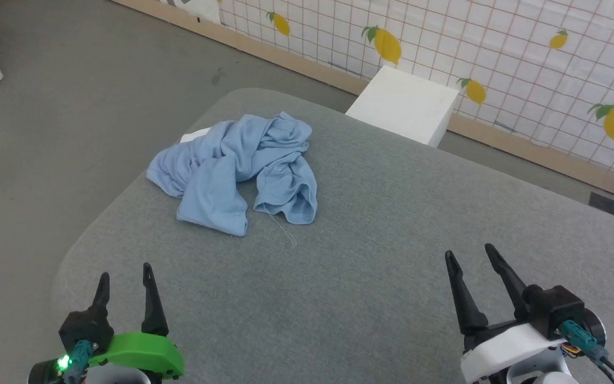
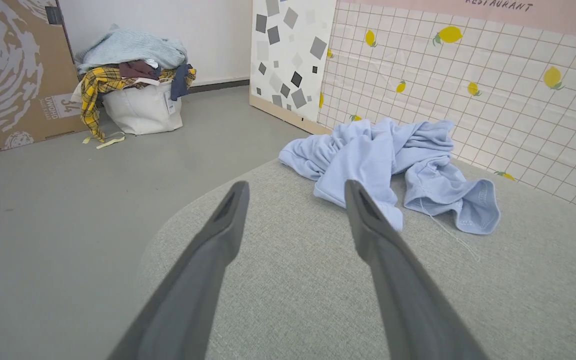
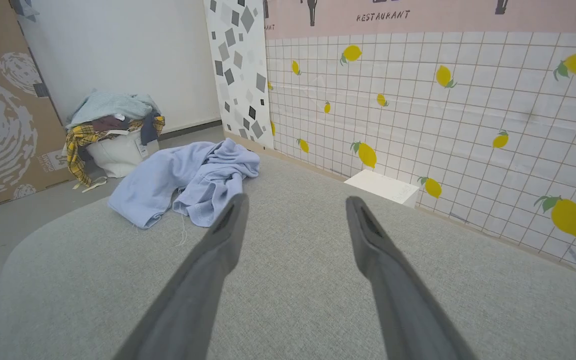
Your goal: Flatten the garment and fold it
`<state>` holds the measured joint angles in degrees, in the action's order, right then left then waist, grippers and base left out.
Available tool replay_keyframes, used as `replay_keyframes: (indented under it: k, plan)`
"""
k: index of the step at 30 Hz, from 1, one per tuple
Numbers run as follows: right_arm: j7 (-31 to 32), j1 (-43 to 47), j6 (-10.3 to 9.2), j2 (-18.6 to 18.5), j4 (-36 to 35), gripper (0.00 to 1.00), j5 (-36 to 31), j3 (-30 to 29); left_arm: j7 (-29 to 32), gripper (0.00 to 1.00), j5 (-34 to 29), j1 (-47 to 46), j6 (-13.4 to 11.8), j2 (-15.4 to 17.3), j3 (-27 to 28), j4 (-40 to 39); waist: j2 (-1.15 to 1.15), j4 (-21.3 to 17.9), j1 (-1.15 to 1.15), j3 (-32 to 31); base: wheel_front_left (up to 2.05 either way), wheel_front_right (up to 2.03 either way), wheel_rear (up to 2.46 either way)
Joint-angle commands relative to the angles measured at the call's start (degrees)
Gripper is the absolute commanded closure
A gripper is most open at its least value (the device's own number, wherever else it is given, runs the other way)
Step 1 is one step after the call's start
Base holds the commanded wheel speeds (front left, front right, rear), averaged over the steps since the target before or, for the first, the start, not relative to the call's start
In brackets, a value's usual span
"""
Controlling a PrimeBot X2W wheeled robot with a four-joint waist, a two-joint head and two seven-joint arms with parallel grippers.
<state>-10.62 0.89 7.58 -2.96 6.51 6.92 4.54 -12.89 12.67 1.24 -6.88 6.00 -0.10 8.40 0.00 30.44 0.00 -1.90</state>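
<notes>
The garment (image 1: 237,170) lay crumpled in the upper left of the head view, near the counter's (image 1: 371,224) rounded edge. The left end effector (image 1: 126,269) and right end effector (image 1: 469,249) stood apart, empty, low in frame. Pinching several bunched layers or tugging toward that edge could have dragged it off.

A staged test room, like a lab set: printed backdrop panels (image 3: 443,125) with lemons on a tile grid and the word RESTAURANT line the right of the wrist views. At upper left a cardboard sheet (image 2: 13,75) stands beside a white bag (image 2: 140,114) heaped with clothes (image 2: 128,52).
</notes>
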Motion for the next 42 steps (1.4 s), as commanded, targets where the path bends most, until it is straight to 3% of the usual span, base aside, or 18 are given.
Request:
replay_keyframes:
  k: [1,12,18,21,28,36,42]
  plan:
    - [-0.68,-0.95,-0.08,0.07,0.26,0.0,0.57,0.21,-0.71,0.0,0.52,0.48,-0.54,0.5,0.22,0.2,0.0,0.81,0.0,-0.12,0.0,0.0,0.0]
    - [-1.66,-0.94,-0.09,0.08,0.78,0.0,1.17,0.5,-1.98,0.0,2.58,-0.67,-0.7,0.29,0.02,1.17,0.0,3.85,0.0,0.02,0.0,0.0,0.0]
    - [-0.99,-0.71,-0.09,0.08,-0.1,0.0,0.29,-0.38,2.72,0.0,5.34,-9.21,1.86,0.41,-1.44,2.92,0.0,3.21,0.0,2.54,0.0,0.0,0.0]
    - [0.06,-1.57,-0.09,0.08,-1.51,0.0,-1.02,-0.07,5.88,0.0,6.79,-16.9,3.14,1.17,-1.45,5.55,0.0,0.76,0.0,5.95,0.0,0.0,0.0]
    - [2.73,-5.55,-0.09,0.08,-5.48,0.0,-4.23,1.66,12.38,0.0,10.78,-34.2,3.3,3.01,1.24,15.43,0.0,-8.06,0.0,17.23,0.0,0.0,0.0]
    - [3.85,-10.81,-0.09,0.08,-8.85,0.0,-6.19,3.59,25.36,0.0,15.79,-48.3,3.97,10.58,5.44,24.19,0.0,-17.97,0.0,30.91,0.0,0.0,0.0]
    - [2.94,-13.33,-0.09,0.08,-9.08,0.0,-5.34,3.87,34.01,0.0,18.6,-52.15,2.46,13.81,7.5,26.11,0.0,-21.72,0.0,37.32,0.0,0.0,0.0]
